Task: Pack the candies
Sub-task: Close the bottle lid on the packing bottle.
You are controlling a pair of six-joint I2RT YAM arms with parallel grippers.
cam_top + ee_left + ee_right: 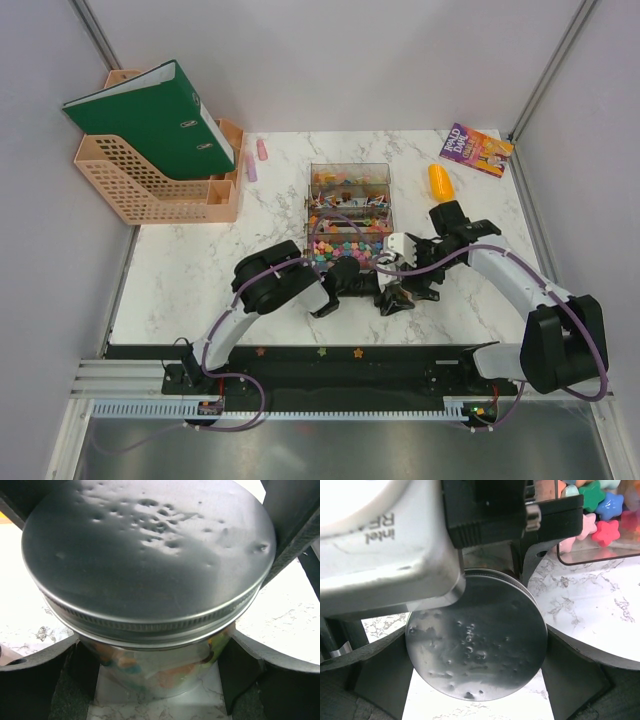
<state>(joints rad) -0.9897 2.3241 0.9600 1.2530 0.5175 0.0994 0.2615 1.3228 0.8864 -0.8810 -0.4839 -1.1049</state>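
Observation:
A glass jar (150, 667) capped with a dented metal lid (150, 555) stands on the marble table, with candies (172, 676) showing through the glass. My left gripper (160, 672) is closed on the jar, one pad on each side of the glass below the lid. From above, my right gripper (476, 680) is open with its fingers (570, 677) flanking the lid (475, 640). More star-shaped candies (600, 510) fill the clear bin (350, 180) just behind. In the top view both grippers meet in front of the bin, left (372, 288) and right (400, 295), hiding the jar.
The left wrist's white camera housing (385, 545) overhangs the lid's near side. An orange scoop (440, 182) and a book (476, 150) lie at the back right. A peach file tray with a green binder (155, 140) stands back left, pink items (255, 160) beside it.

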